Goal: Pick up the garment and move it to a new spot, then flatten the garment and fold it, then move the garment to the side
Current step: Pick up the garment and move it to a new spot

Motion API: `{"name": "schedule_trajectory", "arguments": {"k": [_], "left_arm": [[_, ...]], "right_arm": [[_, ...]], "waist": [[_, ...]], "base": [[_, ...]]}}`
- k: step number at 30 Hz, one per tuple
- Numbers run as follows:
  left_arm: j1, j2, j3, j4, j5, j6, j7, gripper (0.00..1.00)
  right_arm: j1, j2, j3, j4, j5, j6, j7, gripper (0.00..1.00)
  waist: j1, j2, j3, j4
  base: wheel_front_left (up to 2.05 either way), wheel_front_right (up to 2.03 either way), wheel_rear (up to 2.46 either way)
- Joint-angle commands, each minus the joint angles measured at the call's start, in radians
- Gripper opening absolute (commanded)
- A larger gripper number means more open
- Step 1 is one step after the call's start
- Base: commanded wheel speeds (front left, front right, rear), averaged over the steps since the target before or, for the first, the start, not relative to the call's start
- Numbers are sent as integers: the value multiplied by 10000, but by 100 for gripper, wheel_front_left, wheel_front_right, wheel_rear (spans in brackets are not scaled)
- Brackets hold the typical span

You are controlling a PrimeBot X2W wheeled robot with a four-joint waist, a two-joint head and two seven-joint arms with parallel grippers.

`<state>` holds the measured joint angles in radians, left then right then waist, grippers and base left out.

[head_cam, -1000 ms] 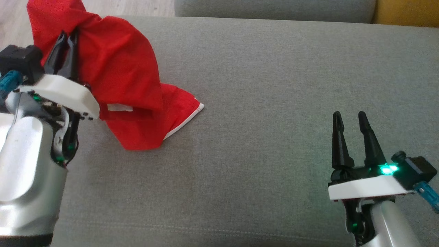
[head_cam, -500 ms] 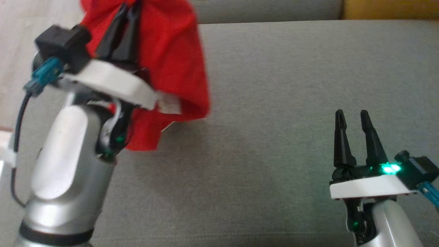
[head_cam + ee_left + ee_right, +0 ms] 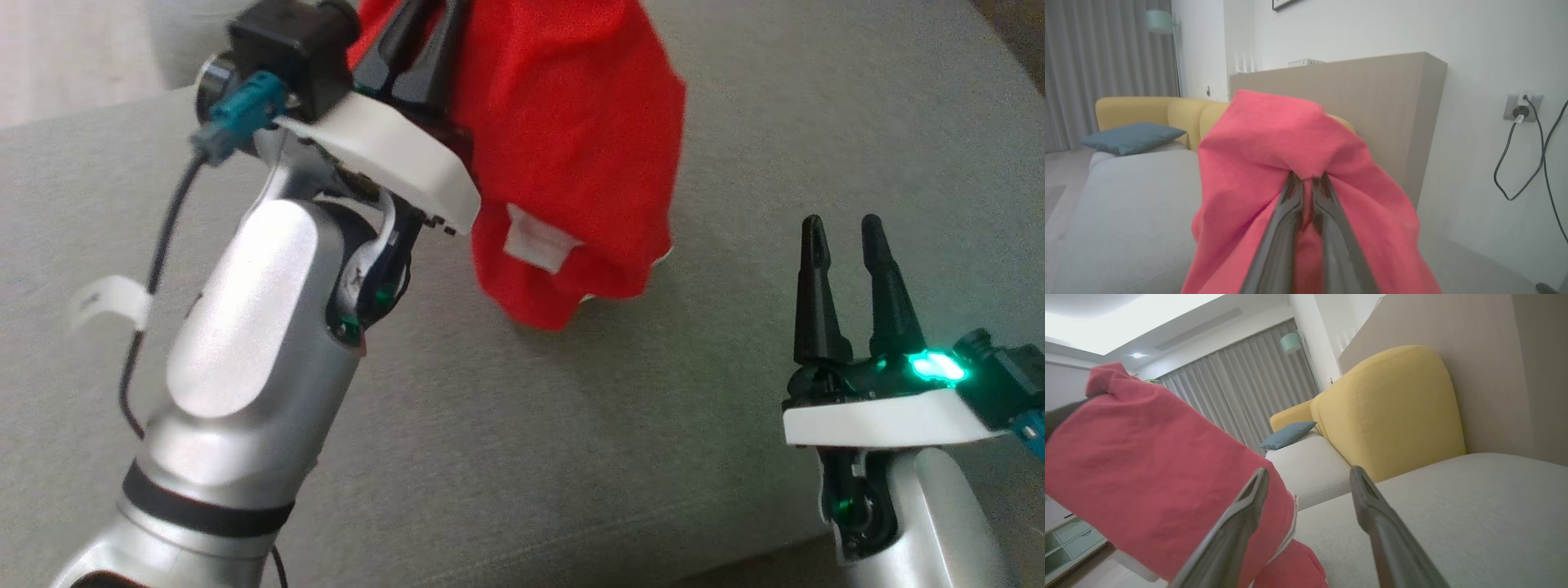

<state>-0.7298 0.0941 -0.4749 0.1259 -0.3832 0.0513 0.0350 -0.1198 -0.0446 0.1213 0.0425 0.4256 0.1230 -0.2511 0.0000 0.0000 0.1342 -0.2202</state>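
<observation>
Even indoor light; bright ceiling panel point(image 3: 1126, 318) overexposed; head view slightly soft; wrist views distorted.

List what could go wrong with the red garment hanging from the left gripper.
1. The left gripper pinches only a small fold of the garment at its tips; it might slip out.
2. The garment hangs bunched, its lower end down near the sofa seat; it may drag and land crumpled.
3. The open right gripper stands close by; the cloth could snag.
</observation>
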Motion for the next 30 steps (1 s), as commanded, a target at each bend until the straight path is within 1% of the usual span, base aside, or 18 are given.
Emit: {"name": "schedule_trajectory", "arguments": {"k": [1, 3, 8, 9, 10, 11, 13, 14, 18, 23, 30], "left_arm": [[-556, 200, 267, -9, 97, -111, -145, 0], [-474, 226, 242, 620, 58, -192, -320, 0], [-268, 437, -153, 2378, 234, -668, -819, 0], [-222, 441, -219, 2743, 236, -737, -868, 9], [-213, 469, -303, 3062, 294, -805, -958, 71], [-222, 483, -345, 3332, 335, -843, -1100, 100], [-303, 484, -377, 3785, 388, -880, -1382, 100], [-303, 484, -377, 3785, 388, -880, -1382, 100], [-501, 406, -259, 4291, 369, -798, -2035, 100], [-275, 422, -179, 4317, 353, -671, -2556, 100], [991, 889, 347, 3367, 258, -51, -2880, 100]], "right_arm": [[-422, -56, 272, -393, 90, 77, -107, 100], [-415, -56, 314, -402, 139, 77, -107, 100], [-385, -56, 434, -391, 216, 77, -107, 100], [-379, -56, 444, -378, 219, 77, -107, 100], [-378, -56, 457, -368, 220, 77, -107, 100], [-380, -56, 469, -362, 219, 77, -107, 100], [-374, -56, 452, -345, 205, 77, -107, 100], [-374, -56, 452, -345, 205, 77, -107, 100], [-322, -56, 360, -283, 121, 77, -107, 100], [-272, -56, 174, -196, -93, 77, -107, 100], [-21, -56, -125, -21, -387, 77, -107, 100]], "waist": [[0, 0, 370, -707], [0, 0, 490, -965], [0, 0, 700, -1326], [0, 0, 722, -1346], [0, 0, 746, -1360], [0, 0, 767, -1362], [0, 0, 790, -1283], [0, 0, 790, -1283], [0, 0, 732, -857], [0, 0, 469, 9], [0, 0, -191, 1461]], "base": [[0, 0, 0], [0, 0, 0], [0, 0, 0], [0, 0, 0], [0, 0, 0], [0, 0, 0], [0, 0, 0], [0, 0, 0], [0, 0, 0], [0, 0, 0], [0, 0, 0]]}}
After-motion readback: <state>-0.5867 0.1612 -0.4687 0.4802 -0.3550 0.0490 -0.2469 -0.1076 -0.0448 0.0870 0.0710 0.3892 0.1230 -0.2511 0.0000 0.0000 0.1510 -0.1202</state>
